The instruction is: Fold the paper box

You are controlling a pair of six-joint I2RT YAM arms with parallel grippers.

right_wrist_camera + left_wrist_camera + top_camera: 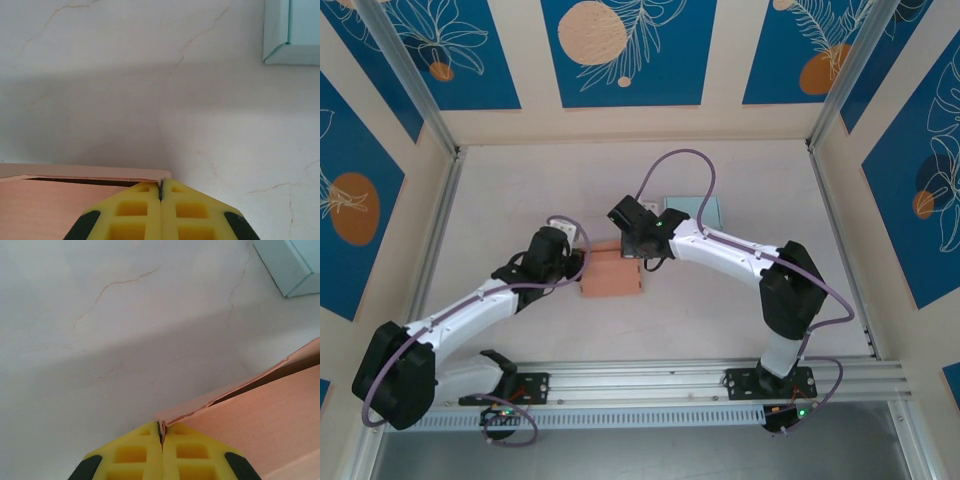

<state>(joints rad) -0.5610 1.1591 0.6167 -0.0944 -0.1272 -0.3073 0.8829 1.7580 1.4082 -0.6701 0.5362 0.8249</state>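
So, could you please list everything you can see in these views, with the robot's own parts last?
paper box: one, salmon pink, centre of the table.
small box: one, pale blue, beyond the paper box.
table: one, white, finely cracked.
wall panels: several, blue with orange prints, around the table.
rail: one, silver, near edge.
left end effector: one, yellow, shut on the paper box's edge.
right end effector: one, yellow, shut, at its corner.

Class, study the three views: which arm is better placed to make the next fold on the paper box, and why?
Probably left: the left end effector is shut with the paper box edge pinched in it. The right end effector is shut at a corner; grip unclear.
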